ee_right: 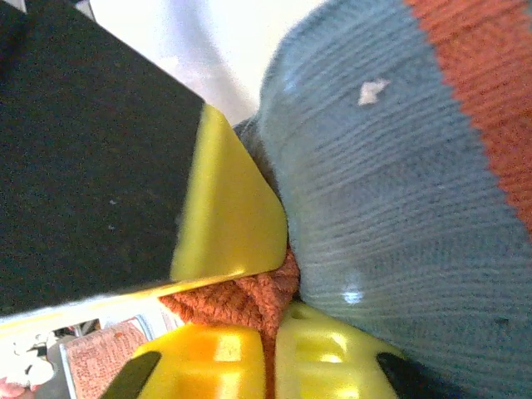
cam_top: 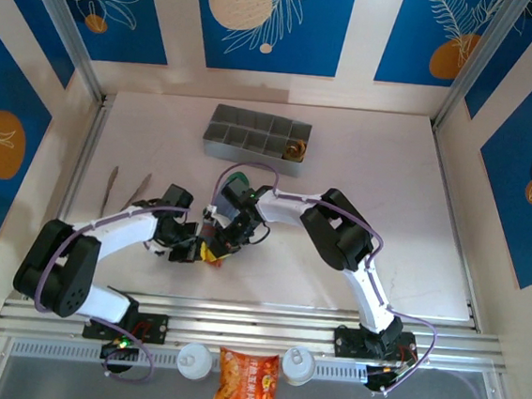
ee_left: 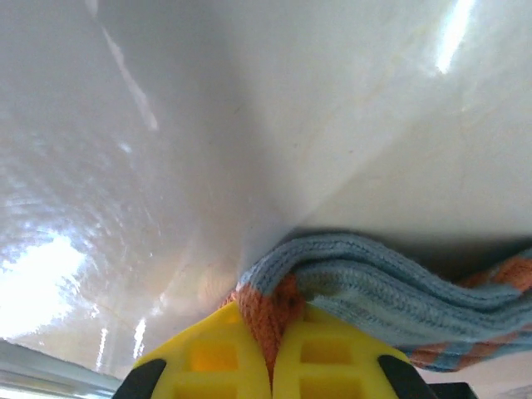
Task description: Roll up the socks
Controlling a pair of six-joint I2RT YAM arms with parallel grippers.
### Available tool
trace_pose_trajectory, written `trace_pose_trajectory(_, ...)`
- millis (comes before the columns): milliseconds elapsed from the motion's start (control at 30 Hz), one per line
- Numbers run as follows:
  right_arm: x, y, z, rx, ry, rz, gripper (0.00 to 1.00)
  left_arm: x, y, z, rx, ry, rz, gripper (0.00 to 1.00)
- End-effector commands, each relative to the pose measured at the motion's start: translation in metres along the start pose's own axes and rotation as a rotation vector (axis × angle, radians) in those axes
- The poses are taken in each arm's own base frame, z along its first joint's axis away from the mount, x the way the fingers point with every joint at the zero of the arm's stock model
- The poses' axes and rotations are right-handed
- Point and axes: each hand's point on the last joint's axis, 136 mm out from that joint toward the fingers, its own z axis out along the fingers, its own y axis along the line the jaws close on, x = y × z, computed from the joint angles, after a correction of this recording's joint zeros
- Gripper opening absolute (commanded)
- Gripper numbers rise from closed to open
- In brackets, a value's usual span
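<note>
The socks (cam_top: 216, 248) lie bunched on the white table between the two arms. In the left wrist view a grey-blue sock (ee_left: 374, 283) is folded over on itself, and my left gripper (ee_left: 270, 320) is shut on its orange cuff. My right gripper (ee_right: 278, 320) pinches the same orange knit (ee_right: 249, 295) from the other side, with the grey-blue sock (ee_right: 391, 208) bulging beside it. A yellow finger (ee_right: 229, 216) of the left gripper presses in close. From above, the left gripper (cam_top: 200, 245) and right gripper (cam_top: 224, 241) meet tip to tip over the bundle. The olive-brown sock is hidden.
A grey compartment tray (cam_top: 258, 137) stands at the back with a small round item in one cell. Two thin sticks (cam_top: 125, 191) lie at the left. An orange snack packet (cam_top: 247, 382) rests on the near rail between two white caps.
</note>
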Motion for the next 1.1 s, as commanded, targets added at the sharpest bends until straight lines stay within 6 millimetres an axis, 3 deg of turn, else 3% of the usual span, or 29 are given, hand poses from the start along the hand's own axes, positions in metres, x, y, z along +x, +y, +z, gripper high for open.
trace_pose_trajectory(0, 0.006, 0.001, 0.001, 0.096, -0.017, -0.131, 0.33, -0.014, 0.032, 0.002, -0.132, -0.048, -0.056, 0.0)
trace_pose_trajectory(33, 0.005, 0.002, -0.002, 0.129, -0.051, -0.195, 0.42, -0.017, 0.04, 0.004, -0.156, -0.053, -0.072, 0.0)
trace_pose_trajectory(100, 0.005, 0.011, -0.012, 0.18, -0.12, -0.341, 0.51, -0.023, 0.053, 0.006, -0.197, -0.061, -0.107, 0.0)
trace_pose_trajectory(200, 0.01, 0.022, -0.025, 0.285, -0.223, -0.587, 0.58, -0.031, 0.061, 0.005, -0.23, -0.083, -0.149, 0.0)
trace_pose_trajectory(333, 0.024, 0.02, -0.032, 0.445, -0.308, -0.815, 0.68, -0.036, 0.057, 0.002, -0.254, -0.101, -0.174, 0.0)
trace_pose_trajectory(467, 0.027, 0.014, -0.028, 0.633, -0.292, -0.925, 0.69, -0.039, 0.053, 0.001, -0.306, -0.112, -0.174, 0.0)
trace_pose_trajectory(667, 0.012, 0.025, -0.019, 0.674, -0.304, -0.944, 0.68, -0.044, 0.048, 0.004, -0.326, -0.119, -0.187, 0.0)
trace_pose_trajectory(800, 0.003, 0.029, -0.011, 0.816, -0.28, -1.065, 0.65, -0.048, 0.046, 0.004, -0.339, -0.129, -0.196, 0.0)
trace_pose_trajectory(1067, 0.006, 0.028, 0.004, 0.892, -0.198, -1.172, 0.59, -0.052, 0.037, 0.008, -0.36, -0.137, -0.197, 0.0)
